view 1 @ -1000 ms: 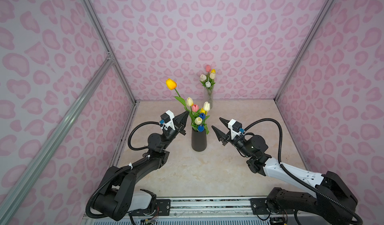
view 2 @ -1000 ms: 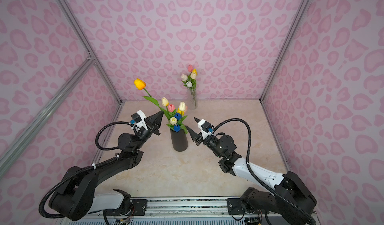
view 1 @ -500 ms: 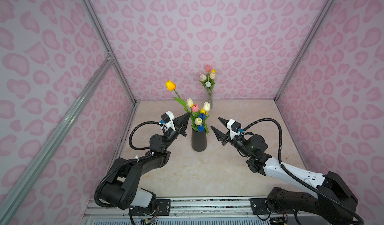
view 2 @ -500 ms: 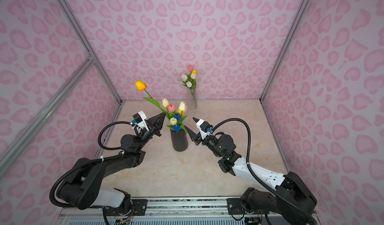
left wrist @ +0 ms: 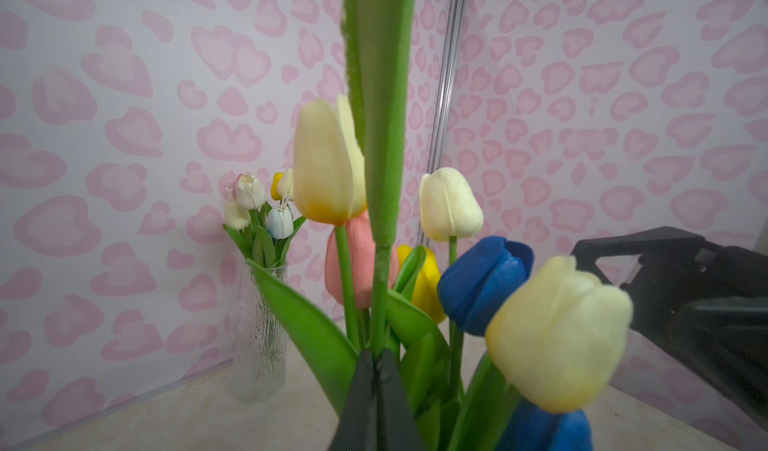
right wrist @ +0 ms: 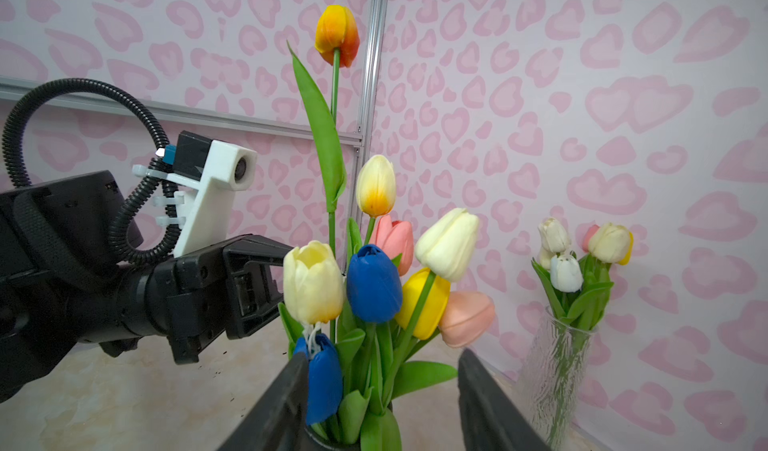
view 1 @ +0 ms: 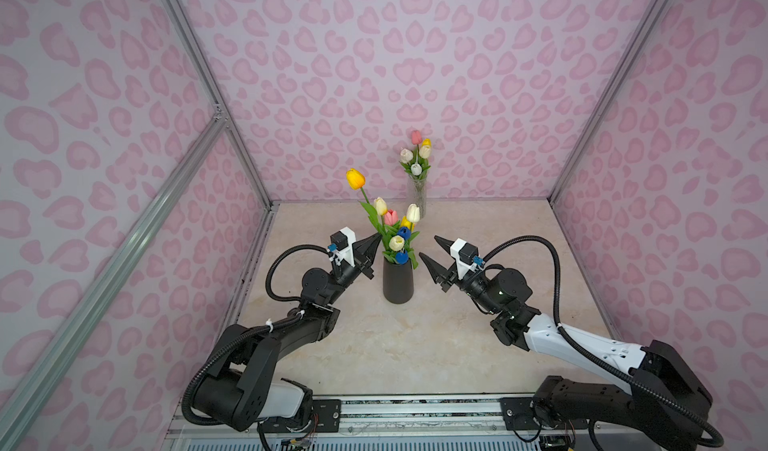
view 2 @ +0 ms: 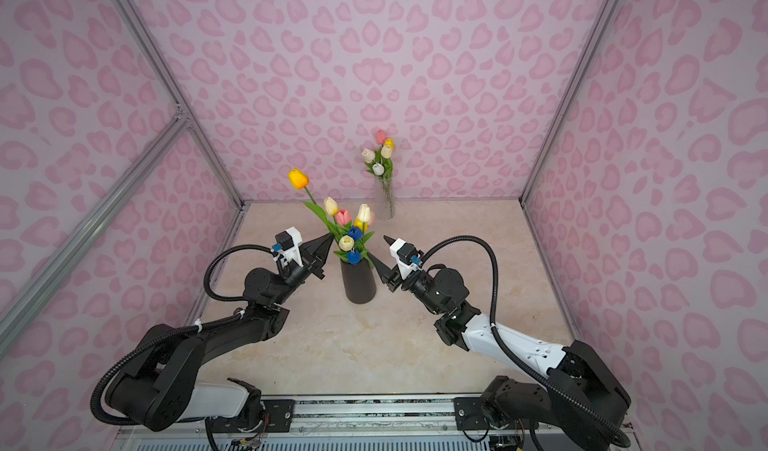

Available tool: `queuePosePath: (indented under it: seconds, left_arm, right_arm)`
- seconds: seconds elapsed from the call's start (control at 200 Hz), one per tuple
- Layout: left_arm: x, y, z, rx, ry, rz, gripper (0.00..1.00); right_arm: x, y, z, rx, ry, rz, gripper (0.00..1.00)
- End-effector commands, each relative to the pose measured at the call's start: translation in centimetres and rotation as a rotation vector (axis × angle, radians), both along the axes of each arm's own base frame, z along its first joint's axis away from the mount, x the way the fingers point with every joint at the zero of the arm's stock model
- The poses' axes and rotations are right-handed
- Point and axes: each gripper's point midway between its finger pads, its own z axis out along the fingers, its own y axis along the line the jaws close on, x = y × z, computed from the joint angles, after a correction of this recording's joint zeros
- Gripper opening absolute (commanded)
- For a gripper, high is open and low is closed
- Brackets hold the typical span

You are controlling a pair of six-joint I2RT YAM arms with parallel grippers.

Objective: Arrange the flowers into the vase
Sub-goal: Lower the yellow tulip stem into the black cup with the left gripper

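Flowers in vase, centre; left tool left, right tool right; second vase behind, perhaps against wall.

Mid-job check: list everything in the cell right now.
Matte black cylindrical vase: one, black, table centre.
Artificial tulips in it: about eight; cream, pink, peach, yellow, blue.
Tall yellow-orange tulip: one, rising above that bunch.
Clear ribbed glass vase: one, transparent, by back wall.
Small tulips in it: about six; white, cream, yellow, pink.
Beige marbled tabletop: one, under everything.
Left gripper: black, fingers shut on the tall tulip's stem.
Right gripper: black, fingers open, empty, right of black vase.
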Motion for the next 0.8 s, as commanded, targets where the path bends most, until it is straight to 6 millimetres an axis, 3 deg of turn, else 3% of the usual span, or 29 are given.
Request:
queuePosePath:
  seconds: [0.0,0.33,0.59,0.65,0.795]
  left_arm:
    - [0.5,-0.3,-1.0,0.043,0.012,0.006,0.03]
    - [0.1,-1.3,-4.0,0.124,0.076,-0.013,0.03]
    - [-1.1,-0.8,-4.6,0.183,0.081,0.016,0.03]
    - [-1.3,-0.7,-4.6,0.191,0.080,0.023,0.14]
    - [-1.8,0.1,-4.7,0.219,0.082,0.057,0.27]
  right_arm:
    - [-0.1,0.1,0.0,-0.002,-0.015,0.003,0.57]
    - [0.0,0.2,-0.1,-0.006,-0.017,0.001,0.57]
    - [0.1,0.3,-0.2,-0.007,-0.016,0.003,0.58]
    - [0.1,0.3,-0.1,-0.005,-0.017,0.003,0.58]
    - [0.1,0.5,-0.1,-0.005,-0.018,0.007,0.58]
